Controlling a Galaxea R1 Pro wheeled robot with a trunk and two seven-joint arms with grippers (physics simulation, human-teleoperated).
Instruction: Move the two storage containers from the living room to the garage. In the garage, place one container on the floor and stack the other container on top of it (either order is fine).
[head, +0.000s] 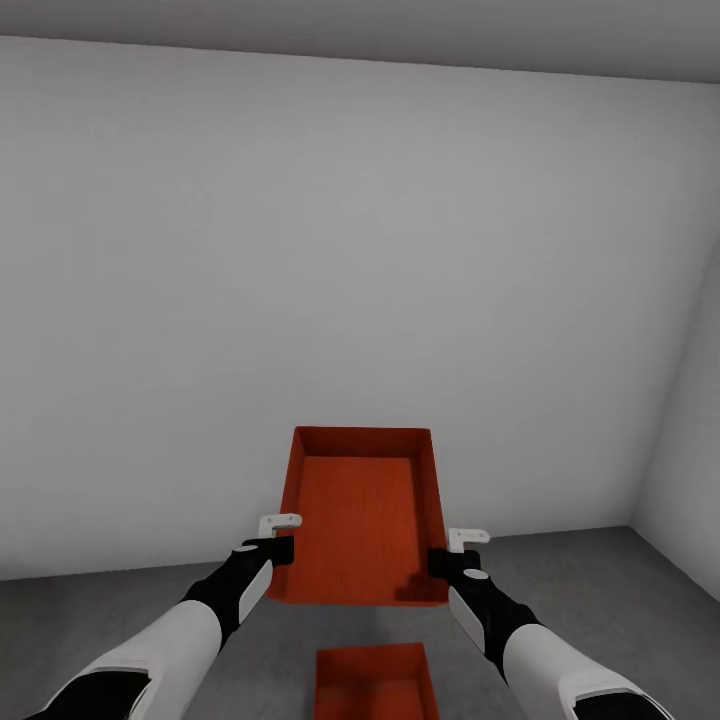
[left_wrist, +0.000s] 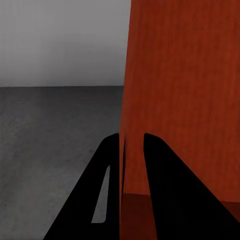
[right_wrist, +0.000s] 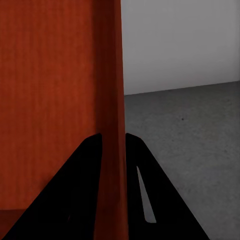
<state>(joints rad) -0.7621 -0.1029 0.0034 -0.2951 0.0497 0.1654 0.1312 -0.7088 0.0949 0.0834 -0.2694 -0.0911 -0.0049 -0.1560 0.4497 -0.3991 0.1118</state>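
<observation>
Holding one storage container above the other in the garage, with the stack not yet made.

In the head view the carried container (head: 362, 520) sits at lower centre of the frame, tipped so its open inside faces the camera, gripped at its two long walls: the left gripper (head: 277, 545) pinches the left wall and the right gripper (head: 447, 560) the right one, each wall running between dark fingers (left_wrist: 107, 195) in the wrist views. The second container (head: 376, 682) rests on the grey concrete floor (head: 620, 590) at the bottom edge, directly beneath, well apart from the held one. Judging from this, both bins have reached the garage and one is placed; what remains is levelling, lowering and releasing the upper one.
</observation>
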